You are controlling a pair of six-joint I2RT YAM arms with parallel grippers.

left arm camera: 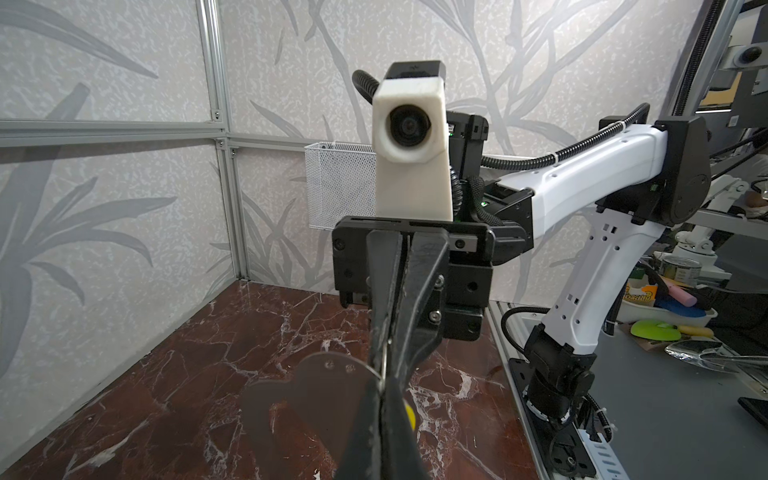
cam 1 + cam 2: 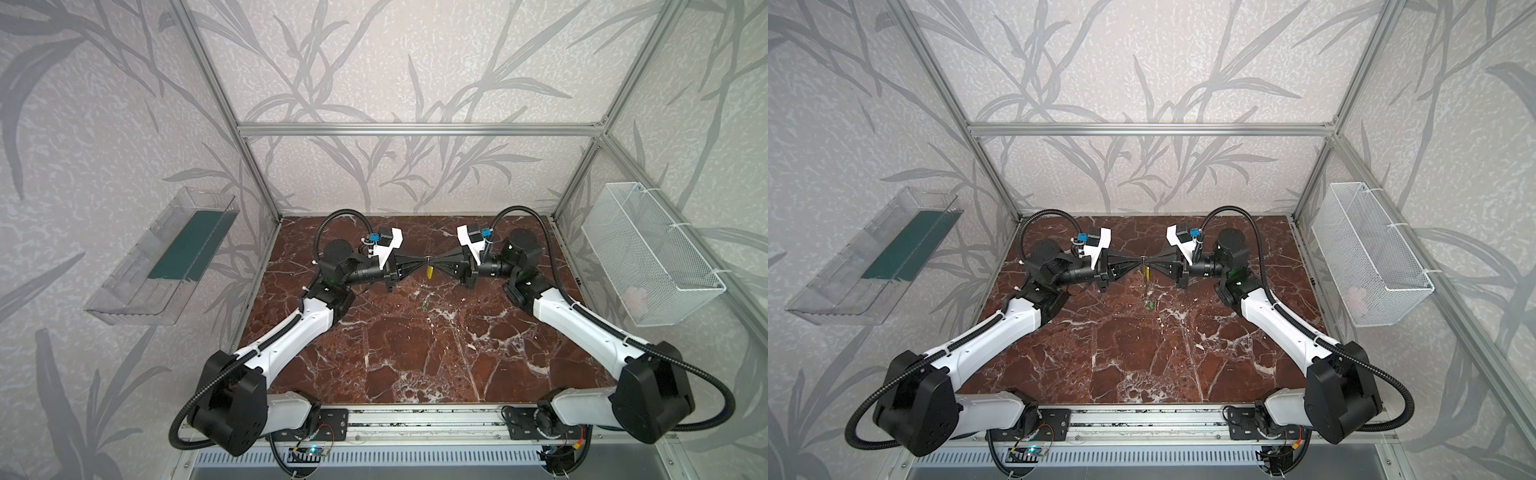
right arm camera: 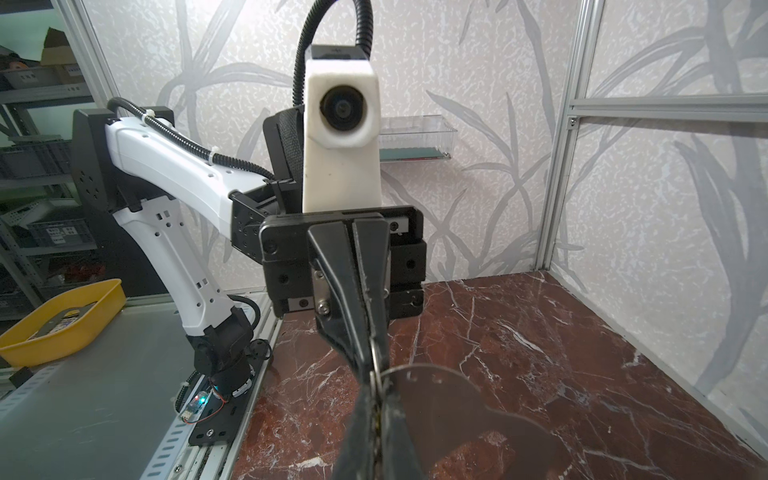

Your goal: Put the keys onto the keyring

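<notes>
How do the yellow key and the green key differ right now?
The yellow key hangs in the air just under where the left gripper and right gripper meet tip to tip; the green key lies on the table, apart from both grippers. The yellow key points downward; the green key's pose is too small to tell. Both are small.

Pincers (image 2: 422, 261) (image 2: 435, 262) 2, keys (image 2: 431, 272) (image 2: 424, 306) 2, keyring (image 1: 307, 399) 1, basket (image 2: 636, 241) 1, tray (image 2: 124, 282) 1
</notes>
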